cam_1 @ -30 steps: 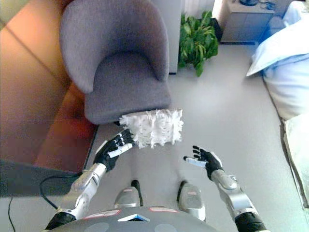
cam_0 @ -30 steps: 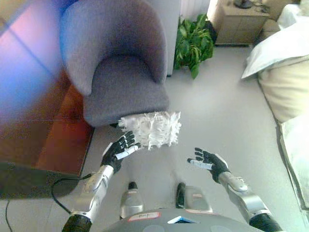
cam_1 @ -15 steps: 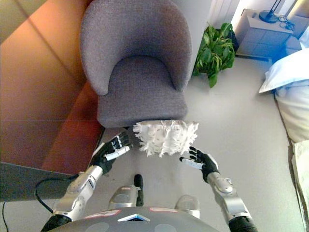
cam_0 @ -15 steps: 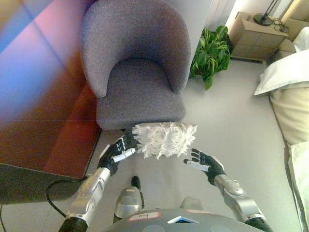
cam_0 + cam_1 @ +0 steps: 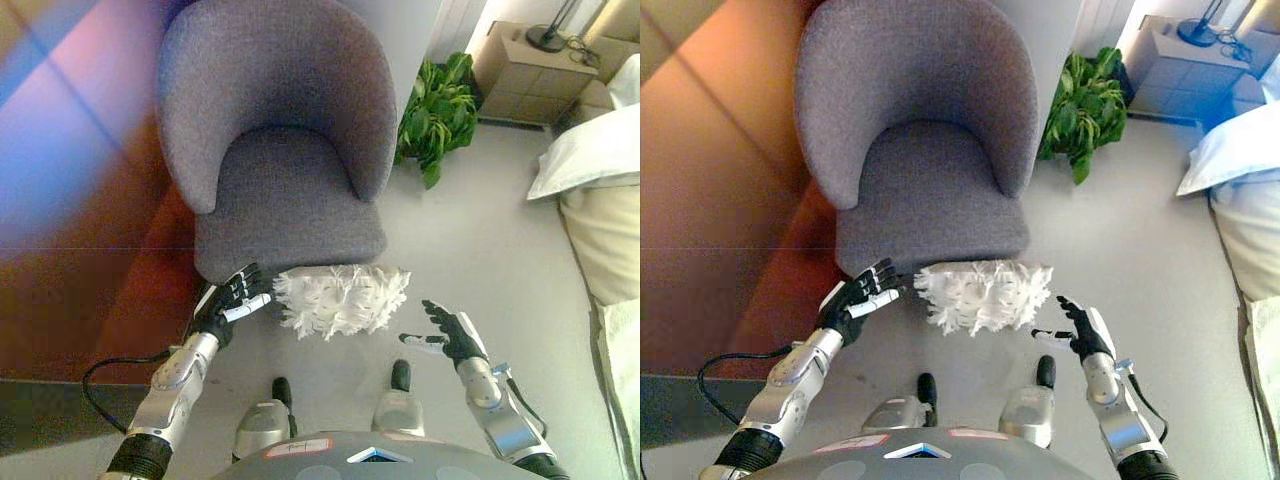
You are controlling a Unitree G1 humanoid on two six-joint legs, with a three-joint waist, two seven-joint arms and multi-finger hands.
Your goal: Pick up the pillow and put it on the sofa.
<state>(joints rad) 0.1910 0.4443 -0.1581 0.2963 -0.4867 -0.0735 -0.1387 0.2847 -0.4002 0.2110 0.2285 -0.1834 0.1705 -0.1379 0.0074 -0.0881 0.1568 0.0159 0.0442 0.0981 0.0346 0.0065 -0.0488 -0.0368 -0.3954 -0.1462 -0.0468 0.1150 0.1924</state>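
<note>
Pillow (image 5: 340,299) sits at centre of the left eye view, just below the grey sofa (image 5: 285,150) seat's front edge; your left hand (image 5: 228,299) shows beside its left end, fingers straight and holding nothing; your right hand (image 5: 448,334) has drawn away from it to the lower right, fingers spread, empty.

Right eye view, same layout: plant (image 5: 1080,100) upper right, bed (image 5: 1250,190) at right edge; with the right hand withdrawn, you have no grasp yet; close both in again.
</note>
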